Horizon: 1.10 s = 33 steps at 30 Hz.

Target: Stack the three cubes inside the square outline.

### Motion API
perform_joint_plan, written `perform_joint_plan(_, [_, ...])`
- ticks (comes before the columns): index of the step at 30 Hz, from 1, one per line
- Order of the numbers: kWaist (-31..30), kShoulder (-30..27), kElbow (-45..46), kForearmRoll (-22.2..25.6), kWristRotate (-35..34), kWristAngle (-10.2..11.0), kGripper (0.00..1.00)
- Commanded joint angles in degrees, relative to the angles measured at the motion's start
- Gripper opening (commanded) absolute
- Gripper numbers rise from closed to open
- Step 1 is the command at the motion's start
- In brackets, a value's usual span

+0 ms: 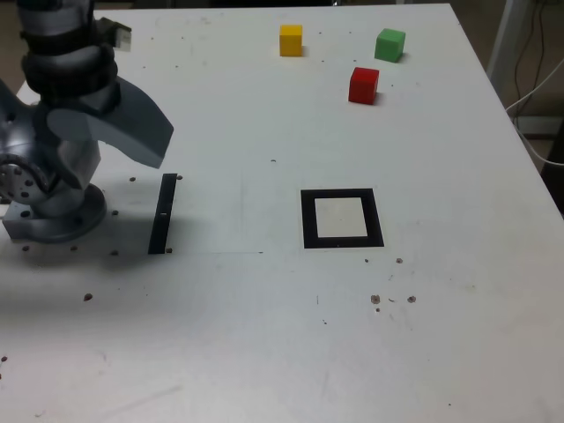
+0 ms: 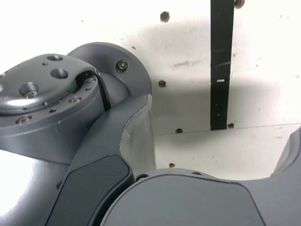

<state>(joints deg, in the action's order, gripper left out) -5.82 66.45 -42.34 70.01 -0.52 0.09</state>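
- Table point(image 1: 238, 326): I see it beneath my gripper point(image 2: 225, 113).
- Gripper: I have it spread wide, nothing between its jaws.
- Square point(image 1: 376, 220): to its right in my exterior view, well apart.
- Strip point(image 1: 162, 216): just right of it there, closer than the square.
- Red point(image 1: 363, 85), green point(image 1: 389, 45) and yellow point(image 1: 291, 40) cubes: beyond it, far right, none touching another.

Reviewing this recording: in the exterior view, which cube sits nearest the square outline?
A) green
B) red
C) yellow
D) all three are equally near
B: the red cube lies closer to the outline than the yellow and green cubes, which sit farther up the table in the exterior view.
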Motion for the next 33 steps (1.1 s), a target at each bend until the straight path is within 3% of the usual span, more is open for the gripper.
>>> perform_joint_plan(1, [0.11,0.06,0.47,1.73,0.26,-0.37,0.99])
perform_joint_plan(16, [0.11,0.24,0.25,2.94,1.48,-0.77,0.99])
perform_joint_plan(26, [0.52,8.44,-11.46,4.07,7.70,2.73,0.99])
perform_joint_plan(33, [6.09,14.12,-23.30,7.56,15.05,5.59,0.99])
